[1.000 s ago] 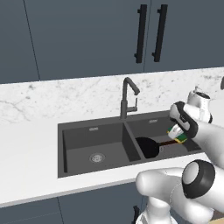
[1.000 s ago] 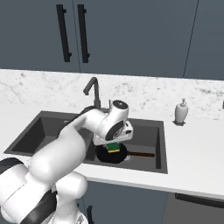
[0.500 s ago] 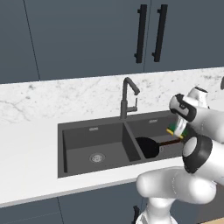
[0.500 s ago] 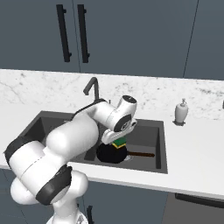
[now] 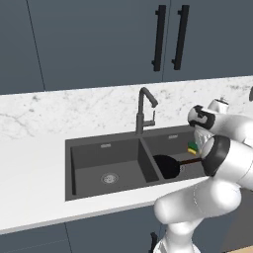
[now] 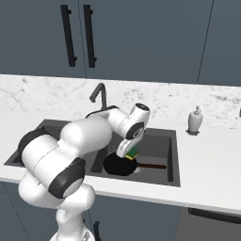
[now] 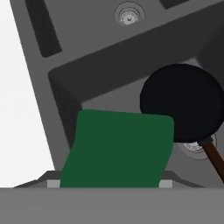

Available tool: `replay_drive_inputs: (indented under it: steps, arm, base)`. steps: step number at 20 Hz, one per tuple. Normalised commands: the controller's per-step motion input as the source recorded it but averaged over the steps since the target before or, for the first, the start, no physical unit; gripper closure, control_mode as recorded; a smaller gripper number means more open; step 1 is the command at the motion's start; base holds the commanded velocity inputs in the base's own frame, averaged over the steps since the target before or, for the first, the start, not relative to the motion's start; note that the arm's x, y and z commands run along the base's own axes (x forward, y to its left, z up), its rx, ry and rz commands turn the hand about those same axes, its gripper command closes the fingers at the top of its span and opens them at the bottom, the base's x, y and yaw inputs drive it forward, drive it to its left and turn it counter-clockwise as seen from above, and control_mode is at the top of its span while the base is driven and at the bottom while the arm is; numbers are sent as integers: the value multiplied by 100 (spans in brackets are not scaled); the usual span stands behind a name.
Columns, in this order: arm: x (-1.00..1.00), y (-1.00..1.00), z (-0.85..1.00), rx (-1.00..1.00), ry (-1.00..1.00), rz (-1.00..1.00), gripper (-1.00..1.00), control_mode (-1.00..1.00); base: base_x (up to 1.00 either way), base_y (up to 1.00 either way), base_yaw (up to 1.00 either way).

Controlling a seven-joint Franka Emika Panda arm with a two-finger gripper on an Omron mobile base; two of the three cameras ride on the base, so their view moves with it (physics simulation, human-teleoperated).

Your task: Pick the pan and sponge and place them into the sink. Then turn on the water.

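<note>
The gripper (image 7: 109, 186) pinches the sponge (image 7: 117, 148) across its sides above the right basin of the sink (image 5: 106, 148), where the pan (image 7: 181, 103) already lies. The sponge looks light and squashy, so a gentle hold should do.

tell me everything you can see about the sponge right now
The sponge is a small rectangular block with a flat dark green top over a yellow layer, soft-looking. It sits tilted at the gripper, above the right basin of the sink, above and to one side of the black pan lying there. The fingers clamp it, and it doesn't touch the pan.
</note>
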Motion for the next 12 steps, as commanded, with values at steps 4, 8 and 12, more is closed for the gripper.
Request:
replay_drive_inputs:
  steps: [4,8,12]
  arm:
    - [4,2,-21,-1,-1,15,100,-100]
    - [11,6,-14,0,0,15,100,-100]
    - [13,10,-24,-1,0,13,100,-100]
  base:
    - [0,0,0]
    - [0,0,0]
    - [0,0,0]
